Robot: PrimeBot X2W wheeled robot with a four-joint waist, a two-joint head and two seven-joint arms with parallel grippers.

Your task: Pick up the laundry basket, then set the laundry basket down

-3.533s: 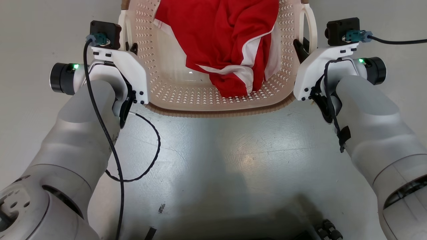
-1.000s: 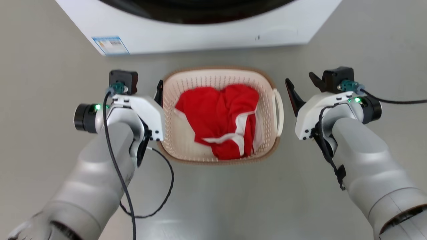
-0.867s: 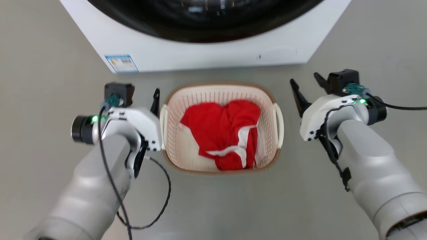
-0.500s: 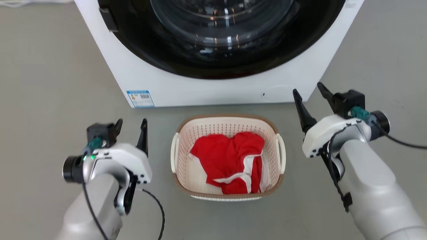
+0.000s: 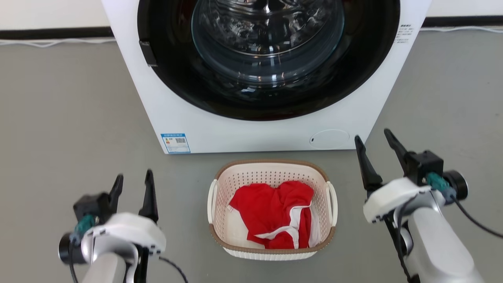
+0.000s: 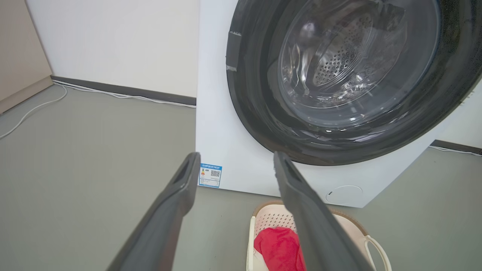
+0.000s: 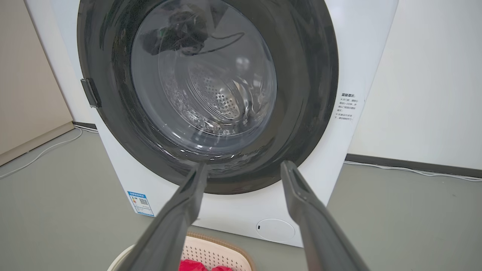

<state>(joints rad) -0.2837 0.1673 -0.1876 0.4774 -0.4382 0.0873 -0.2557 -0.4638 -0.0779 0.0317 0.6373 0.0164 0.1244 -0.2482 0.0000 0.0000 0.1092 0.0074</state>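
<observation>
The basket [image 5: 271, 162] sits on the floor [image 5: 59, 118] in front of the washer [image 5: 235, 133]. The left gripper [image 5: 133, 175] and right gripper [image 5: 371, 135] flank it, fingers spread, empty.

Grey floor [image 5: 59, 102] with laundry basket [image 5: 271, 253] just before white washing machine [image 5: 251, 133], thin white cable [image 5: 39, 42] at far edge

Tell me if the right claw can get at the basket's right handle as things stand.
Probably yes: the right claw is open, empty, beside the basket, with only floor between it and the handle.
</observation>
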